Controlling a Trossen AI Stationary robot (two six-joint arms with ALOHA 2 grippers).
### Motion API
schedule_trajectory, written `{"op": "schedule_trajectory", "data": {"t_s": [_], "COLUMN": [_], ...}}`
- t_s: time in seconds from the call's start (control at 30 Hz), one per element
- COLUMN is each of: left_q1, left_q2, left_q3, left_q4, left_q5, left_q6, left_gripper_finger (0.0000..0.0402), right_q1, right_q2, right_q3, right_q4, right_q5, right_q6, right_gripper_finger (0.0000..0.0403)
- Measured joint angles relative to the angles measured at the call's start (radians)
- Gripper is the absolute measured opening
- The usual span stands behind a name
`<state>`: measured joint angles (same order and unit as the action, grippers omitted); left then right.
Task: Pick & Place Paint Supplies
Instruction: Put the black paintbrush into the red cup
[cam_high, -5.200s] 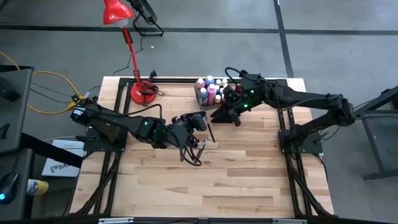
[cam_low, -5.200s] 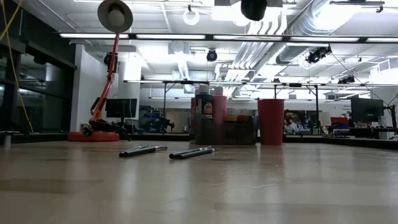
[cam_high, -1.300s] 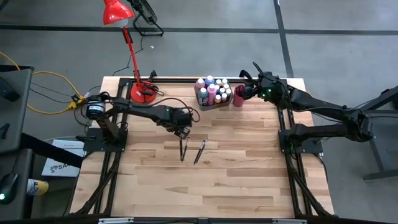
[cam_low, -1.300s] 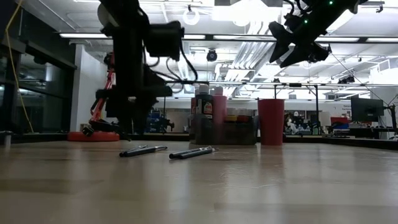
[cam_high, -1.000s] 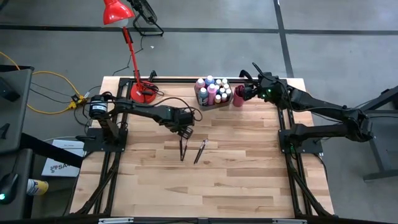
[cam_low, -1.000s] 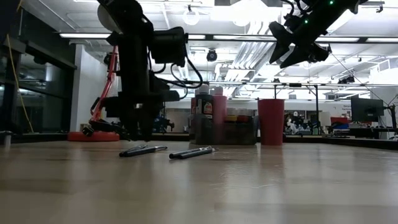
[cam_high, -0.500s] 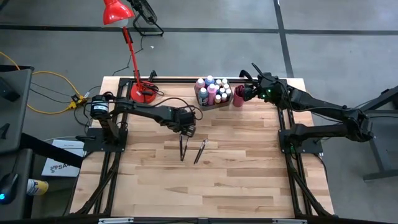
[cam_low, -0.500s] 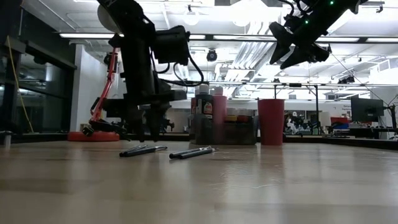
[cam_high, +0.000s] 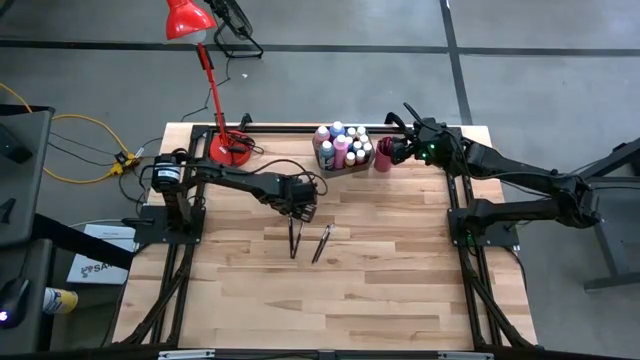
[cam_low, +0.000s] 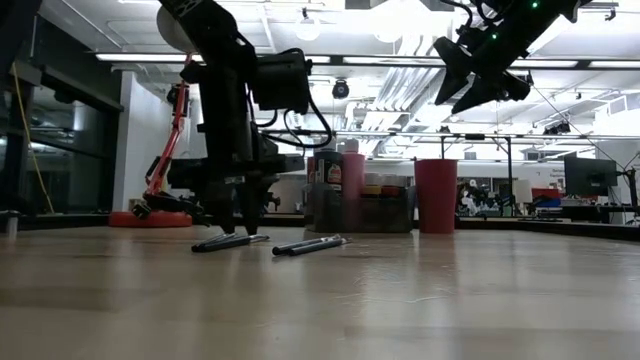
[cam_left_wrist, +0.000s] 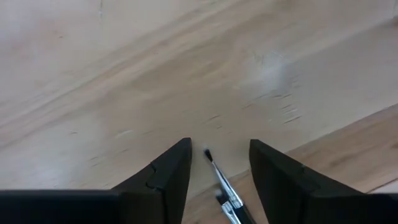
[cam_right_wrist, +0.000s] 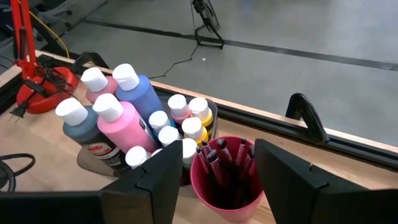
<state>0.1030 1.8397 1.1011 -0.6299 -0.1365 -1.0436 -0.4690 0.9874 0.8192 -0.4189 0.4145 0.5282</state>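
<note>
Left tool (cam_high: 299, 209) hangs low over the bench (cam_high: 380, 290), directly above the far end of the left paintbrush (cam_high: 293, 238). That brush lies flat just near-side of the tool, long axis running near–far, almost straight toward the front bench edge. Left wrist view shows its bristle tip (cam_left_wrist: 207, 152) sitting between the two fingers (cam_left_wrist: 171, 168), neither finger touching it; ferrule and handle run back under the tool. So the tool straddles the brush crosswise, good for a pinch, likely just needs a short drop.

Second paintbrush (cam_high: 322, 242) lies right beside the first, and two more lie together a little to the right, slightly angled. In the low view all four brushes (cam_low: 230, 241) lie flat on the bench, with the left tool (cam_low: 238, 215) just above the left pair.

Left tool state: partly open, empty, holding nothing.

Left arm is clearly nearer all four loose brushes. Right tool (cam_high: 392, 148) is well away at the far right, hovering above the red cup (cam_right_wrist: 224, 186) full of brushes, next to the cluster of paint bottles (cam_right_wrist: 124, 118). Right fingers (cam_right_wrist: 155, 180) spread apart, nothing between them, not touching the cup.
</note>
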Motion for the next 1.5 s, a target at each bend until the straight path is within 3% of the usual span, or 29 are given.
{"op": "schedule_trajectory", "data": {"t_s": [0.43, 0.87, 1.03, 1.17, 1.5], "left_q1": [0.000, 0.002, 0.001, 0.002, 0.002], "left_q2": [0.003, -0.038, -0.084, -0.102, -0.109], "left_q3": [-0.003, -0.002, 0.052, 0.120, 0.424], "left_q4": [-0.021, -0.004, 0.034, 0.112, 0.314], "left_q5": [0.004, -0.001, -0.027, -0.051, -0.082], "left_q6": [0.018, 0.096, 0.177, 0.316, 0.799], "left_gripper_finger": [0.0010, 0.0000, 0.0000, 0.0000, 0.0000], "right_q1": [0.000, 0.000, 0.000, 0.000, 0.000], "right_q2": [0.000, 0.000, 0.000, 0.000, 0.000], "right_q3": [0.000, 0.000, 0.000, 0.000, 0.000], "right_q4": [0.000, -0.019, -0.031, -0.019, 0.109], "right_q5": [0.005, 0.001, -0.019, -0.132, -0.587], "right_q6": [-0.001, -0.002, -0.002, -0.013, -0.062], "right_gripper_finger": [0.0193, 0.0193, 0.0193, 0.0193, 0.0193]}}
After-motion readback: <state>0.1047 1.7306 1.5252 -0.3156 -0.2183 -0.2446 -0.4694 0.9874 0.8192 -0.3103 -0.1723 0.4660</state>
